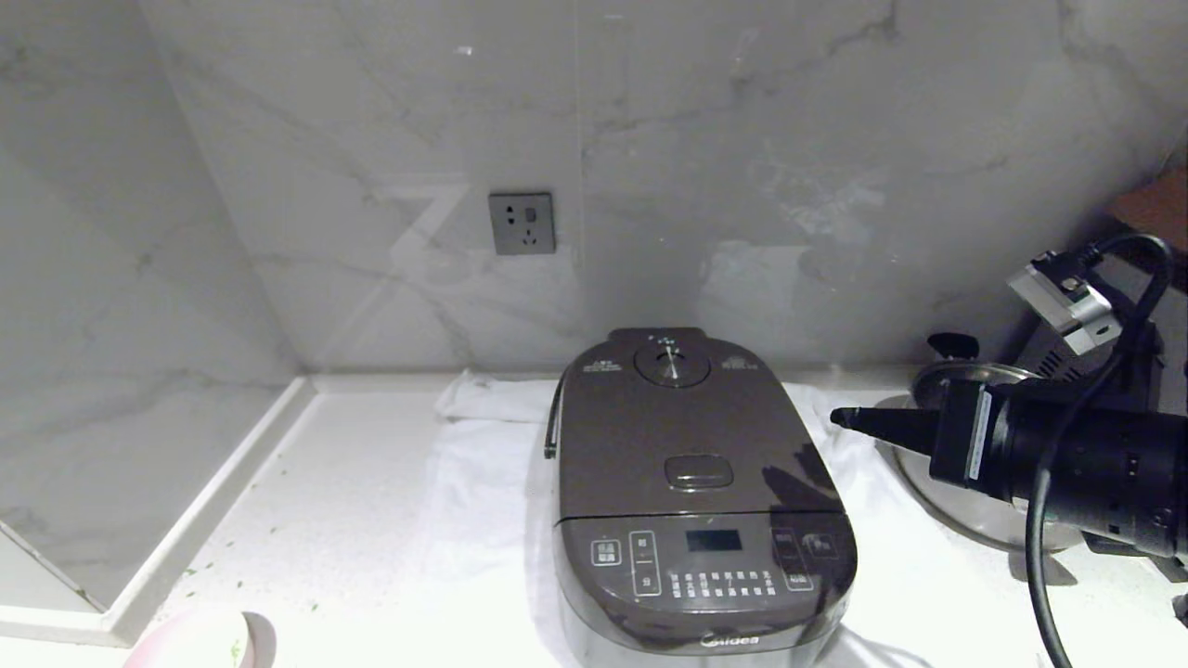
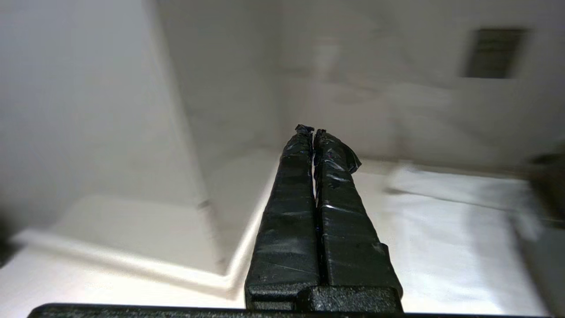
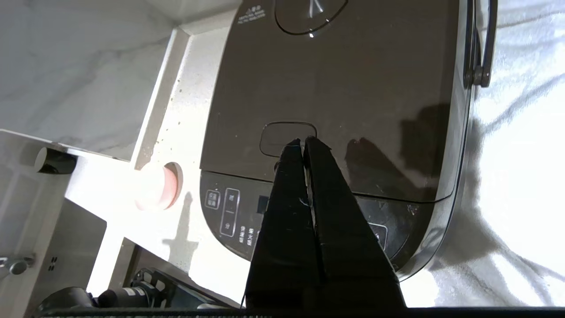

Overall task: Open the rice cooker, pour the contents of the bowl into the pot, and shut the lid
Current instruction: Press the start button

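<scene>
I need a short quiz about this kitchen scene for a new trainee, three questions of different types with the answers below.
1. True or false: the lid of the rice cooker is shut.
2. Multiple choice: where is the right gripper? A) inside the pot; B) to the right of the cooker, pointing toward it, fingers shut; C) clamped on the bowl.
3. Short answer: which object stands behind the right gripper, at the right side of the counter?

Key
1. True: the lid lies flat and closed.
2. B. It holds nothing. The left gripper, also shut and empty, is away from the cooker.
3. A steel pan with black handles.
</scene>
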Robot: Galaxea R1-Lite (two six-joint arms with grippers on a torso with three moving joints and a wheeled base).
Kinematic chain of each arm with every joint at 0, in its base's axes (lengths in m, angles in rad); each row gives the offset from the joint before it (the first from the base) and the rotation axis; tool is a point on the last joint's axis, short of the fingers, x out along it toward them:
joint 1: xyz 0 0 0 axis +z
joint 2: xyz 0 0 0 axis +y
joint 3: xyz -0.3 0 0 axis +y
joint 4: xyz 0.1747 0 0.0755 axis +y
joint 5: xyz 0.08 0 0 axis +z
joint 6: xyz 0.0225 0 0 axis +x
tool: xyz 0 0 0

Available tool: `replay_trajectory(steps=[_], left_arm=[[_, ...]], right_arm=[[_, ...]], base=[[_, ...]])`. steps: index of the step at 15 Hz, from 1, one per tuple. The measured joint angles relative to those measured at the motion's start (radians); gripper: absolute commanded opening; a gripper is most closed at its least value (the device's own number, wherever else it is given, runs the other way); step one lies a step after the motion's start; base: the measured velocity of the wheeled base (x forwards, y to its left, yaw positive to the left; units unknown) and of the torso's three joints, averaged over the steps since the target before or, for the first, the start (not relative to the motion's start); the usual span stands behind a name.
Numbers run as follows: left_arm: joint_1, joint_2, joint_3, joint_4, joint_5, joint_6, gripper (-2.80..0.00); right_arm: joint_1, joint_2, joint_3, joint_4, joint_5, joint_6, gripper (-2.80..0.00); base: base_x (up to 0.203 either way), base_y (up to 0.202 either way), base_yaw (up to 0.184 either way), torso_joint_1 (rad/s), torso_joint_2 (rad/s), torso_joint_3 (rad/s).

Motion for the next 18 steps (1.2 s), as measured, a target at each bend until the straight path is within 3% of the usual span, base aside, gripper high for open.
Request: replay_trajectory(steps=[2,5,7,9,11,15,18], left_arm=[[0.024,-0.036,0.051,-0.034,0.082,0.007,-2.80],[0.124,-0.069,0.073,-0.035,0.065,0.061,-2.80],[0.156,-0.137,0.121,-0.029,-0.012,0.106,-2.80],[0.161,-0.236,0.201,0.032,-0.131,0.115,-2.80],[0.161,-0.295,0.272,0.093,-0.232,0.061,-2.80],[0.159,-0.334,0.430,0.100,-0.309,0.008,-2.80],[0.160,-0.340,0.466,0.138,-0.382,-0.018,-2.80]], right_arm=[[0.000,-0.008,0.000,0.000,0.000,-0.006,-2.80],[0.000,-0.013,0.010,-0.002,0.000,-0.009,-2.80],[0.000,-0.013,0.018,-0.006,0.000,-0.029,-2.80],[0.003,-0.014,0.018,-0.006,0.000,-0.037,-2.80],[0.008,-0.024,0.017,-0.003,0.001,-0.042,-2.80],[0.013,-0.044,0.031,0.001,0.003,-0.042,-2.80],[0.019,-0.051,0.040,0.014,0.009,-0.047,-2.80]], base=[[0.000,0.000,0.000,0.000,0.00,0.000],[0.000,0.000,0.000,0.000,0.00,0.000],[0.000,0.000,0.000,0.000,0.00,0.000],[0.000,0.000,0.000,0.000,0.00,0.000],[0.000,0.000,0.000,0.000,0.00,0.000],[0.000,0.000,0.000,0.000,0.00,0.000],[0.000,0.000,0.000,0.000,0.00,0.000]])
